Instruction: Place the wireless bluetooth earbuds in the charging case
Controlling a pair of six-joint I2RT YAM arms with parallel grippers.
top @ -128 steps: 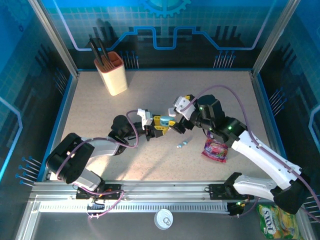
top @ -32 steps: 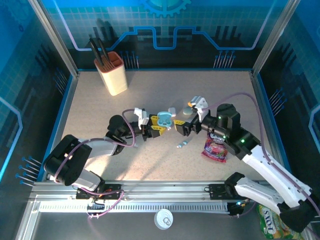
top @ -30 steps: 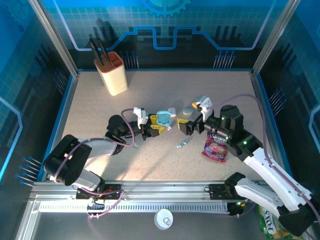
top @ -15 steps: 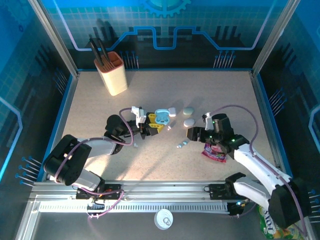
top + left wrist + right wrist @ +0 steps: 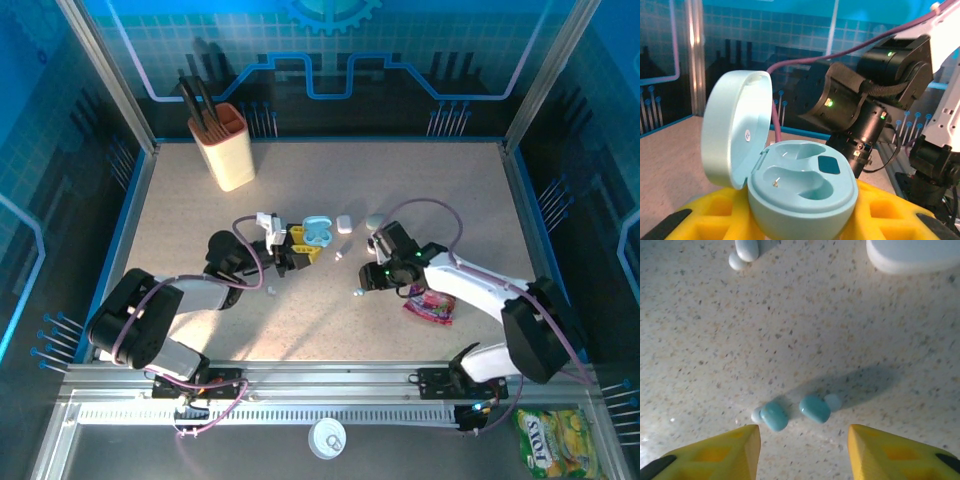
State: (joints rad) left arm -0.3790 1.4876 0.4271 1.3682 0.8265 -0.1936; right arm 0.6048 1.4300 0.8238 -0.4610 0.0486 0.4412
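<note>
The charging case (image 5: pixel 317 231), light blue, was held by the left claw (image 5: pixel 303 244) just left of the ctr of the counter (image 5: pixel 450 190), lifted off the surface. In the left wrist view the case was seen clamped btwn the claw's yellow fingers (image 5: pixel 710 220). It was kept upright, w/ the lid (image 5: pixel 735 132) swung open and standing up at one side. Two moulded wells were exposed in the base, and a small metal contact was visible in one.

The right claw (image 5: pixel 804 436) was seen low over the counter, slightly right of ctr and closer to the near edge than the case. Its yellow fingers (image 5: pixel 732 450) were set apart and nothing was gripped btwn them. Two light-blue earbuds (image 5: pixel 815 409) lay flat on the counter just beyond the fingertips, in line w/ the gap. They were side by side and almost touching each other, and no contact w/ either finger was seen. Farther off in that view, white buds (image 5: pixel 743 252) were seen on the counter; the count could not be told.

In the top view a white case (image 5: pixel 343 223) and a grey-white case (image 5: pixel 374 220) were seen lying close together, toward the far edge from the right claw and just right of the held case. A pink snack packet (image 5: pixel 430 300) lay beside the right arm, on the side toward the near edge. A beige cup (image 5: pixel 228 150) w/ dark utensils stood near the far-left corner. A tiny white bit (image 5: pixel 270 290) lay by the left arm; it was too small to be identified.
</note>
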